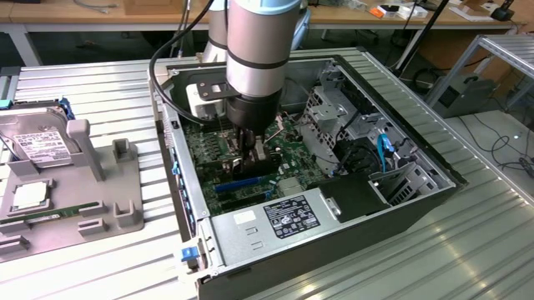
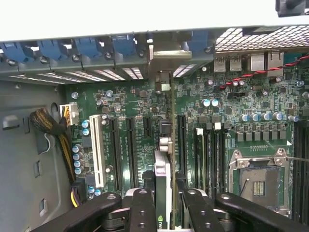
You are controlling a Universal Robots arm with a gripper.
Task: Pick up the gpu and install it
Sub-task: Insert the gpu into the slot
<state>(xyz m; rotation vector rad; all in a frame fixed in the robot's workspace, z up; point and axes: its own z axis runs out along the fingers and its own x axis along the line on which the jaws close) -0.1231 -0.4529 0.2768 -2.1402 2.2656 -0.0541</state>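
The gpu (image 2: 164, 179) stands on edge between my gripper's (image 2: 166, 215) black fingers (image 2: 141, 210), which are shut on it. It hangs low over the green motherboard (image 2: 227, 96), in line with a long black expansion slot, and its metal bracket (image 2: 166, 58) reaches the case's rear slot openings. Whether its edge sits in the slot I cannot tell. In the exterior view the gripper (image 1: 252, 164) is deep inside the open computer case (image 1: 434, 169), with the black gpu (image 1: 257, 167) under the arm.
A white slot (image 2: 98, 150) and a cable bundle (image 2: 53, 125) lie beside the card, the bare CPU socket (image 2: 258, 181) on its other side. The power supply (image 1: 284, 219) and drive cage (image 1: 334, 112) crowd the case. A grey fixture (image 1: 92, 187) holds a hard drive (image 1: 42, 147).
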